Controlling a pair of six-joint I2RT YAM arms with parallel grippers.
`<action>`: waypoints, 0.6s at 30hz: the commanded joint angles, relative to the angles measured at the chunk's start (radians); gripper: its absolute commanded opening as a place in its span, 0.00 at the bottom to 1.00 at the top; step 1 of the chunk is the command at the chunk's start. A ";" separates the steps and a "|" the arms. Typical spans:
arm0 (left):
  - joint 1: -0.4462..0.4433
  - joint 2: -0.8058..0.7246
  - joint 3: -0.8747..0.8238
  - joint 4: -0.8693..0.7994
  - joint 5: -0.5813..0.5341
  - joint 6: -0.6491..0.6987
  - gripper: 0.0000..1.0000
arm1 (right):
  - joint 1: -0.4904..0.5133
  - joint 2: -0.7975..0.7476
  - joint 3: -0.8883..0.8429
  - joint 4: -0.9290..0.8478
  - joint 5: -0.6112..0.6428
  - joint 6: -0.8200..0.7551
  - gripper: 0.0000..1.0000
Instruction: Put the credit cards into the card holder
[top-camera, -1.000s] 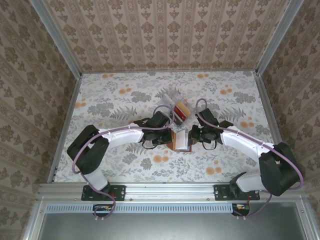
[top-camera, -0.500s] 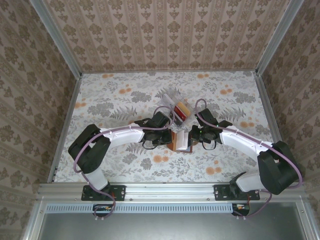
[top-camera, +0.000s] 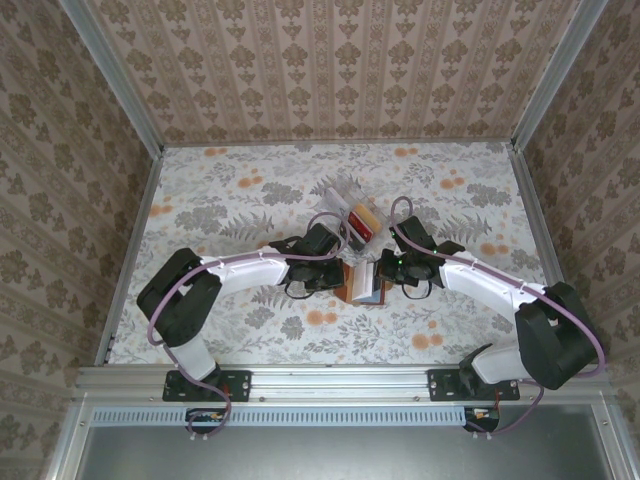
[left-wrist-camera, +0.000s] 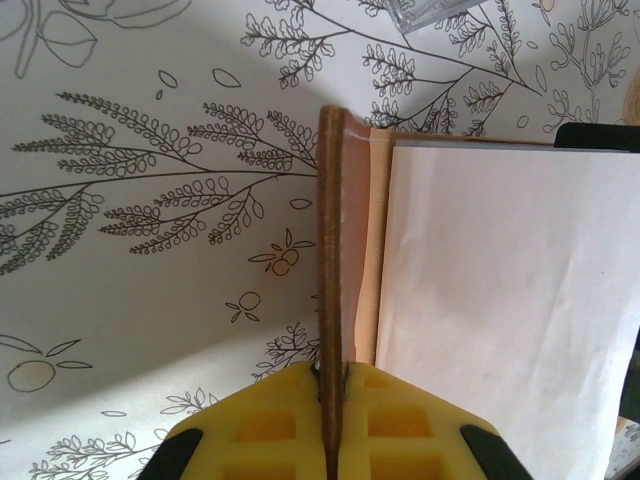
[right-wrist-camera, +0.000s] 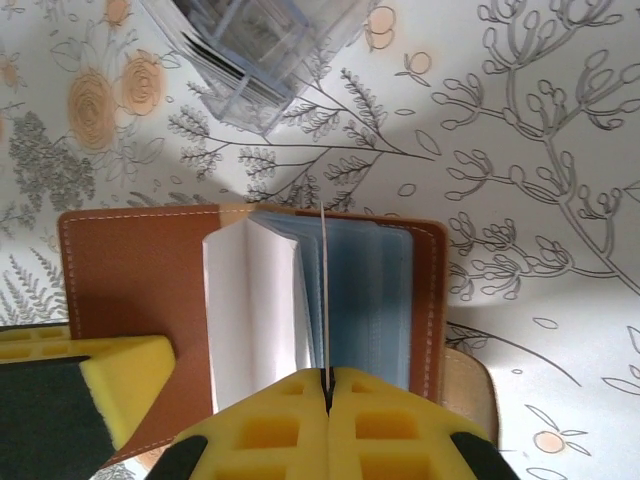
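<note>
While the card holder (top-camera: 364, 284) lies spread open on the table (top-camera: 230, 200) right between the two arms, both sets of fingers meet at it. In the right wrist view its brown leather back runs left to right, with a white leaf (right-wrist-camera: 245, 300) lifted near the middle and blue sleeves (right-wrist-camera: 370, 300) on the right half. The left arm's fingers (left-wrist-camera: 270, 430) are clenched on the holder's outer flap, which stands on edge and runs straight away from the pads, pinning that side. The right arm's fingers (right-wrist-camera: 390, 420) are clenched on a thin sheet (right-wrist-camera: 323, 290) seen edge-on, standing between the white leaf and the blue sleeves. Whether this sheet is a card or one of the holder's own leaves cannot be told. The credit cards (top-camera: 362, 218) that can be made out, red-orange and yellowish, sit in a clear plastic box (top-camera: 338, 198) just beyond the holder, on the side away from the arm bases. The step in hand looks like parting or loading a slot. The coming move turns on the sheet's line: it points straight out from the right fingers, across the holder's long axis, so travel along that line is what a slot would allow. Both arms are close to the box, the right one perhaps slightly nearer.
</note>
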 joint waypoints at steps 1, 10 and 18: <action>0.000 0.014 -0.020 0.036 0.033 -0.002 0.00 | 0.007 -0.040 0.006 0.044 -0.057 0.034 0.00; 0.000 -0.003 -0.072 0.127 0.080 -0.048 0.00 | 0.036 -0.026 -0.016 0.104 -0.097 0.071 0.00; -0.004 -0.020 -0.086 0.110 0.048 -0.052 0.08 | 0.062 0.047 -0.059 0.147 -0.049 0.100 0.00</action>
